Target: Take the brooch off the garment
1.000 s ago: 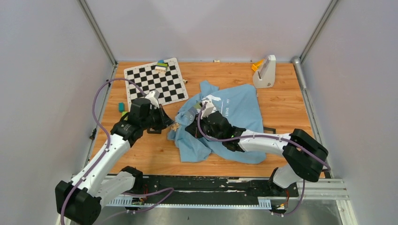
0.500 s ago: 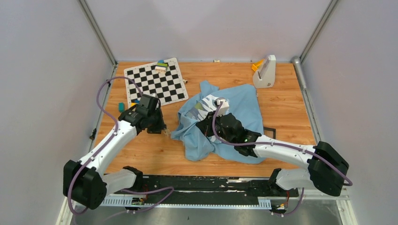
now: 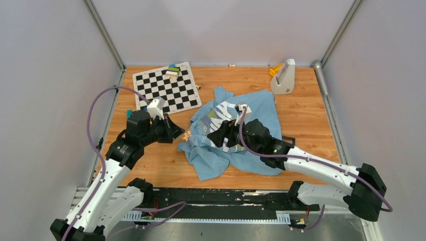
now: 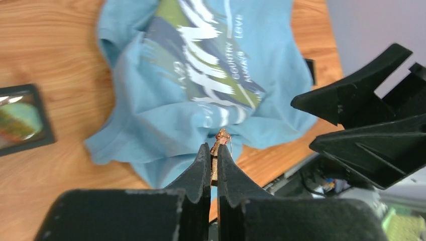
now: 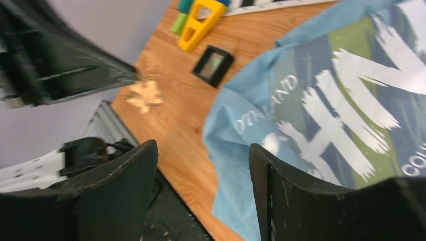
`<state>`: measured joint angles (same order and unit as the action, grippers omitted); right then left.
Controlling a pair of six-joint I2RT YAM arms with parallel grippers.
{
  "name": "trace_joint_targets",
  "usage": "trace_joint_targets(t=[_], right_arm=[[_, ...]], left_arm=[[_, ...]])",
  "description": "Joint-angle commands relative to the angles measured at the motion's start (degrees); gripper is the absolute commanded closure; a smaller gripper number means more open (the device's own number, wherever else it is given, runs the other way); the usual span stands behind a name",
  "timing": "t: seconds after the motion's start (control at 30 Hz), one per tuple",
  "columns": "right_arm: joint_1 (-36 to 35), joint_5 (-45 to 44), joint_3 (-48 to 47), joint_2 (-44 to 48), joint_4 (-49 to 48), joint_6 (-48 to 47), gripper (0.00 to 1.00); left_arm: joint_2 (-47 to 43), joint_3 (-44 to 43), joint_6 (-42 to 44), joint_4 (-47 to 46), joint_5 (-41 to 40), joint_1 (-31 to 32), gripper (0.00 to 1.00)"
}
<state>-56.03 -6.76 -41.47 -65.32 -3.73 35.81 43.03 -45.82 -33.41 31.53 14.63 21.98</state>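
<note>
The garment [image 3: 251, 113], a light blue T-shirt with white lettering and green patches, lies crumpled on the wooden table. My left gripper [image 3: 180, 133] hovers just left of its edge, shut on the tiny orange-gold brooch [image 3: 186, 134]. In the left wrist view the brooch [image 4: 220, 139] sticks out past the pinched fingertips of the left gripper [image 4: 213, 148], clear of the garment [image 4: 201, 75] below. My right gripper [image 3: 215, 136] hangs over the shirt's left part. In the right wrist view that gripper [image 5: 203, 150] is open and empty, above the garment [image 5: 326, 100], with the brooch [image 5: 144, 94] at the left.
A checkerboard mat [image 3: 168, 88] with a small block stack [image 3: 173, 70] lies at the back left. A white stand [image 3: 284, 76] is at the back right. Small teal blocks [image 3: 130, 114] sit by the left arm. A black-framed square [image 5: 213, 64] and a yellow triangular frame [image 5: 201, 22] lie beyond the shirt.
My right gripper has opened, let go of the shirt and lifted back to the right. My left gripper stayed shut on the brooch and shifted slightly, staying beside the cloth's edge.
</note>
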Motion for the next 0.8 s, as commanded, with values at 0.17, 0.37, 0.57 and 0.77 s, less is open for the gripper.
trace_joint_targets(t=[0.17,0.37,0.57,0.77], right_arm=[[0.28,17.15,-3.35,5.03,-9.58,-0.59,0.37],[0.31,17.17,-4.56,3.1,-10.41,-0.55,0.42],[0.31,15.76,-4.55,2.38,-11.11,0.13,0.49],[0.35,15.85,-4.05,2.8,-12.51,0.48,0.51]], left_arm=[[-1.99,8.36,-11.32,-29.25,23.8,-0.27,1.0],[-1.7,10.06,-17.07,-37.48,27.9,-0.27,1.0],[-1.53,11.07,-19.35,-40.12,29.71,-0.27,1.0],[-1.53,12.03,-20.51,-41.95,30.51,-0.27,1.0]])
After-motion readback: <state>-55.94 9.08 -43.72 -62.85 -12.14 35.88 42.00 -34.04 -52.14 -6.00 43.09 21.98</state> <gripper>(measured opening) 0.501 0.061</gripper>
